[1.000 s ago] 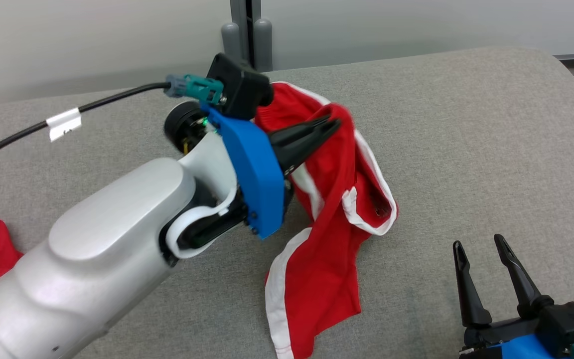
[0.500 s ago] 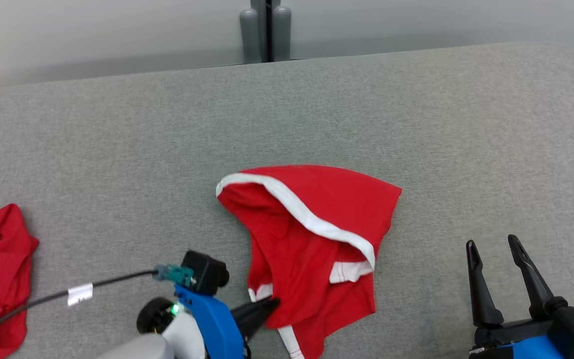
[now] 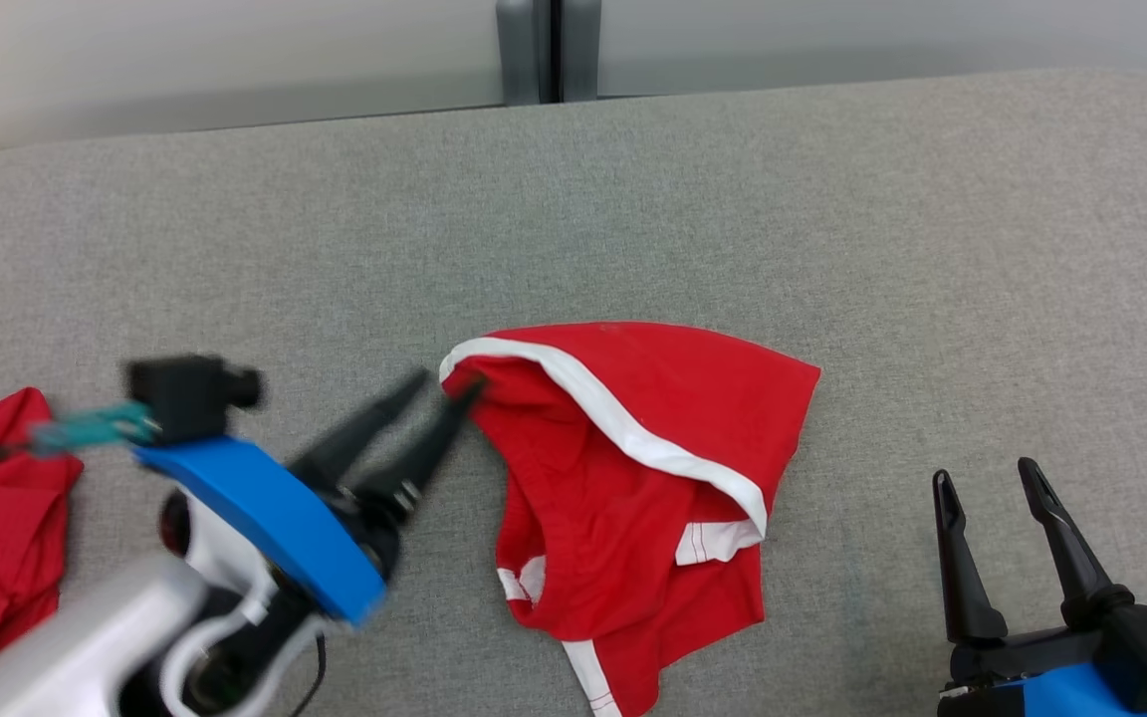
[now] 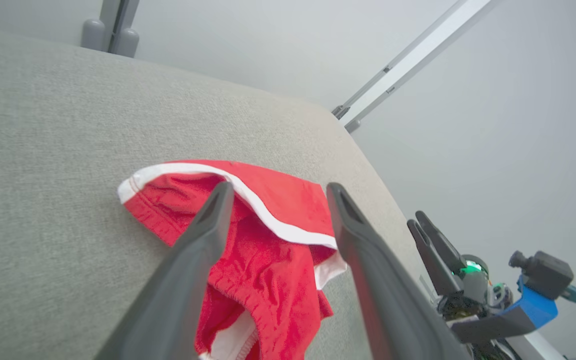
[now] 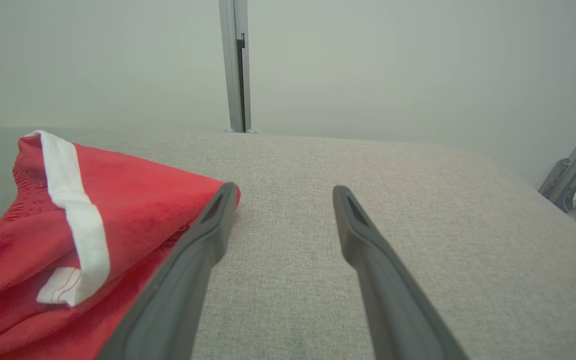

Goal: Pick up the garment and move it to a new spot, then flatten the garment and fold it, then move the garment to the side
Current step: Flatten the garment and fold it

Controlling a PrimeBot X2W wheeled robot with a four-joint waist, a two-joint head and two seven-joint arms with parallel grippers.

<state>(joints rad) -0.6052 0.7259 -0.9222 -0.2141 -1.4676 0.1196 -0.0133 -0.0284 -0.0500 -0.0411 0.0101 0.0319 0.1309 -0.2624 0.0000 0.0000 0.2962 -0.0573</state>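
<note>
Left claw (image 3: pixel 446 382) newly lifted and spread, seemingly clear of garment (image 3: pixel 633 448); right claw (image 3: pixel 984 471) agape.

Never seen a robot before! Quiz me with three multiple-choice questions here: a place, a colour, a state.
1. Where does the red garment lie? A) on the grey cushion B) on the floor C) in a basket
2. What colour is its trim? A) black B) white C) yellow
3. How is the left gripper? A) shut on the garment B) open, holding nothing C) shut on a cable
Answers: 1 A, it rests crumpled on the cushion; 2 B, white bands edge the red; 3 B, its jaws stand spread, gripping nothing.
</note>
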